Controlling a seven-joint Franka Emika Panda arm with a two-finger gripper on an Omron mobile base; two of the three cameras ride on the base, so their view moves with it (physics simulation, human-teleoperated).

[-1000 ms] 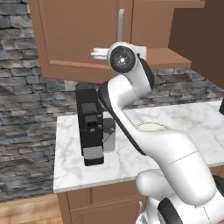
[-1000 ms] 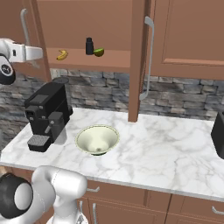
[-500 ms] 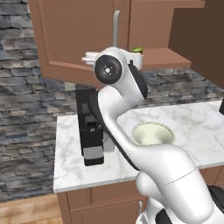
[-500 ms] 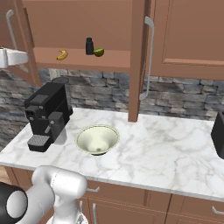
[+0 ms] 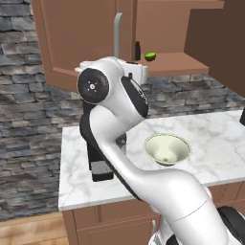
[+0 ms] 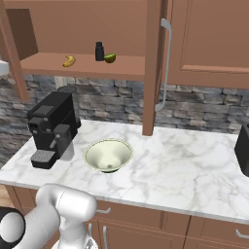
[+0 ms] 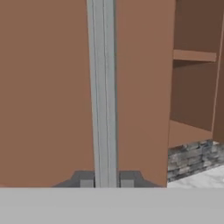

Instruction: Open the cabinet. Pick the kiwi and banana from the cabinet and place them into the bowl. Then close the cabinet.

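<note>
The cabinet [image 6: 82, 19] stands open, both doors swung out. On its shelf lie the yellow banana [image 6: 69, 61] and the greenish kiwi [image 6: 110, 58], also in the left base view as the kiwi [image 5: 150, 56]. My gripper [image 7: 106, 181] is shut on the left door's silver bar handle [image 7: 104, 87], one fingertip [image 7: 86, 182] on each side. From the left base the gripper [image 5: 135, 72] sits low on that handle [image 5: 116, 33]. The cream-green bowl [image 6: 108, 155] rests on the marble counter, below the shelf; the bowl [image 5: 167, 148] holds nothing.
A small black bottle [image 6: 99, 51] stands between banana and kiwi. A black coffee machine [image 6: 51, 126] sits left of the bowl. The right door [image 6: 153, 68] juts out edge-on over the counter [image 6: 194, 160], its handle [image 6: 165, 63] facing right. A dark appliance [image 6: 243, 148] is at the far right.
The left door has swung further open, pulled leftward by my gripper on its handle. My hand has slid off the left edge of the right base view. The fruit and bowl have not moved.
</note>
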